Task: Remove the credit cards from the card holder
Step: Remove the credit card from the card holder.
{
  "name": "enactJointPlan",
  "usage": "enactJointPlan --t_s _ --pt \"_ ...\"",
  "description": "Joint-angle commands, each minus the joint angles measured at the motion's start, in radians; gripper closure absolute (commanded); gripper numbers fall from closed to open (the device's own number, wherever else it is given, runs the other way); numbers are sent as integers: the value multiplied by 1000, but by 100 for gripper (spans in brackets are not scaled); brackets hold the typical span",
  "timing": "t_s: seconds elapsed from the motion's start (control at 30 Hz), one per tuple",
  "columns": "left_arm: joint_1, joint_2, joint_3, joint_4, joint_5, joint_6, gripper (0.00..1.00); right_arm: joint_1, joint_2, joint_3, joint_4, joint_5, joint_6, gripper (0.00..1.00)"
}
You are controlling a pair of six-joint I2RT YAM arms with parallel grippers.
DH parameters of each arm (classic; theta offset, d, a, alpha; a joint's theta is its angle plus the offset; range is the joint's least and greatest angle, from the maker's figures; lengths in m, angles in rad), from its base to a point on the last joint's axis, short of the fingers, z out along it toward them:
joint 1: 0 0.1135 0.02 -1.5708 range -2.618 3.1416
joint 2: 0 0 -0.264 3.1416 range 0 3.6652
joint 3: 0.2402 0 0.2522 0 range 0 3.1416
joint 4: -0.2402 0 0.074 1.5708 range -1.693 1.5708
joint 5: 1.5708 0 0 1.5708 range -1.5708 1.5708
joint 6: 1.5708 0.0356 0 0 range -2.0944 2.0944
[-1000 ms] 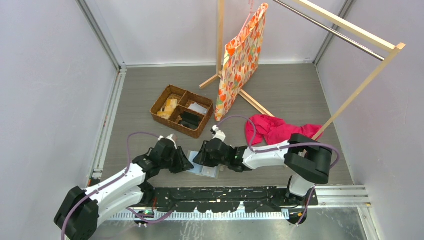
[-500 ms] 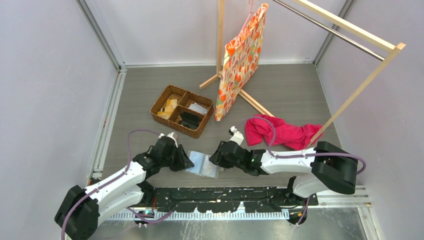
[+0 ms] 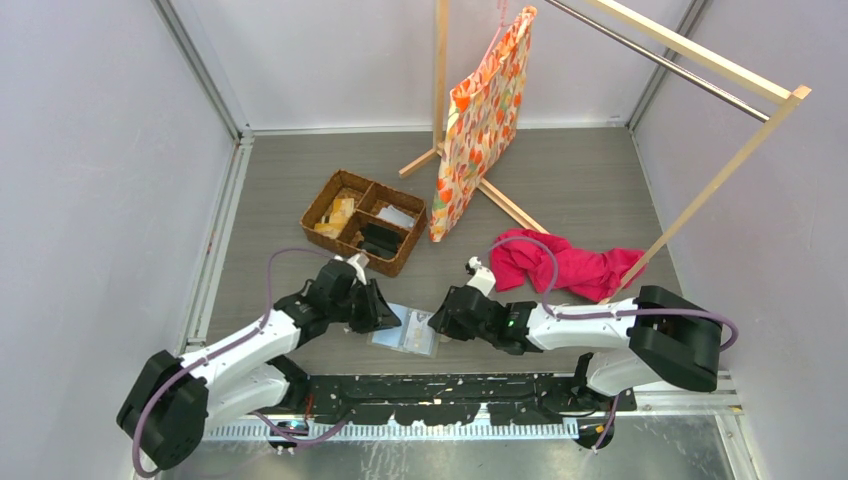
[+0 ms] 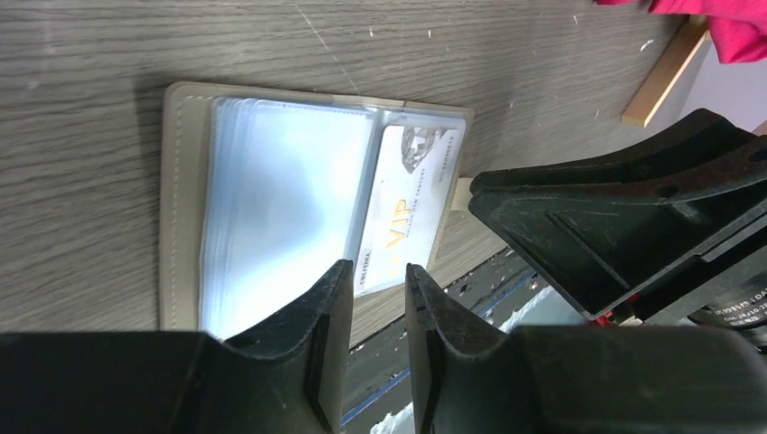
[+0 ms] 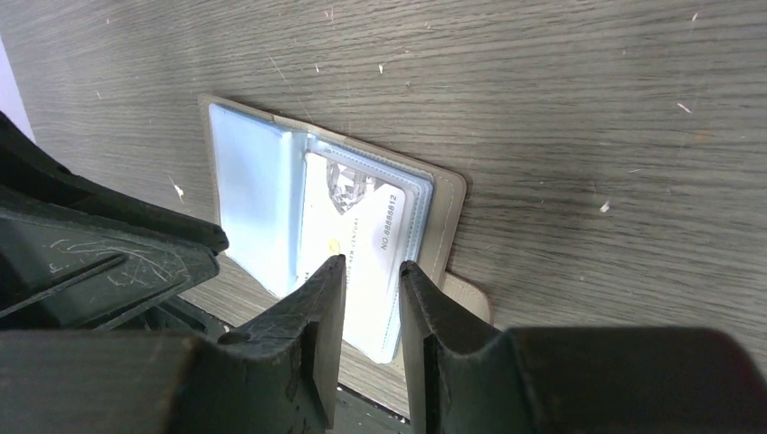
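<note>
The card holder (image 4: 185, 199) lies open on the surface (image 4: 543, 54), a credit card (image 4: 411, 203) sleeved inside — extraction pending. The left hand (image 4: 374, 269) and right hand (image 5: 372, 264) hover slightly apart, empty — next, pinch the card's edge.

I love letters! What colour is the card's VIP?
Orange, on the card; best in left wrist view.

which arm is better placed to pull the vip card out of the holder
Probably right: the right gripper hovers open over the card; the left gripper sits at the empty side of the holder.
</note>
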Motion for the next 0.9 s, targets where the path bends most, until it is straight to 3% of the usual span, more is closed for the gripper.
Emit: enactJointPlan --t_s 0.0,0.23,0.87 --pt "-8 73 42 137 90 -16 69 -1 -31 -6 5 35 12 67" --pt "-39 202 40 208 116 -10 65 -1 -16 -15 16 30 14 67" --pt "-41 286 13 246 99 15 68 0 71 0 86 -21 6 74"
